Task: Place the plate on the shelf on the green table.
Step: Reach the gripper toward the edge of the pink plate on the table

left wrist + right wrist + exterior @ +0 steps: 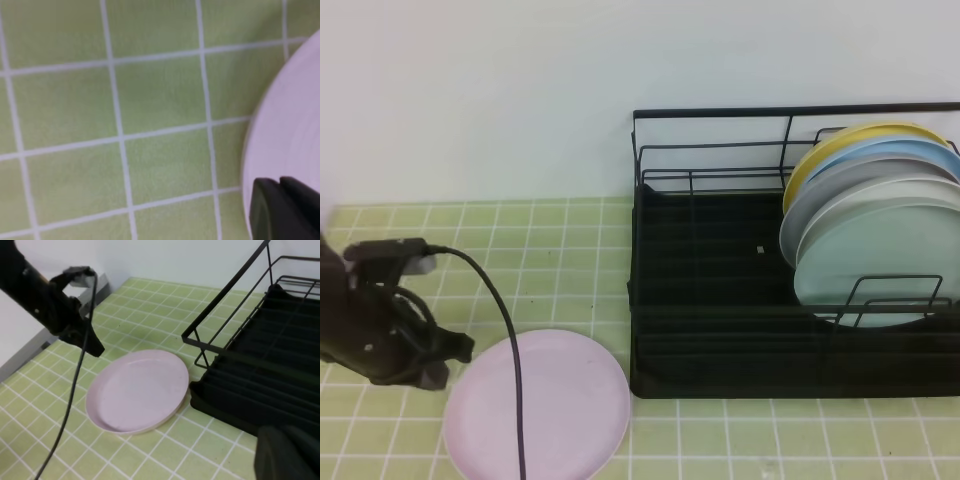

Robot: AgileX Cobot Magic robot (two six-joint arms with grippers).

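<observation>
exterior high view: we find one pink plate (538, 405) flat on the green table (570, 250) near its front edge, just left of the one shelf (720, 330), which holds five racked plates (870, 230). we judge it stiff, light, smooth, best pinched at the rim. left pincer (455, 350) at the plate's left rim, opening unclear; right pincer (287, 452) shut, empty.
</observation>
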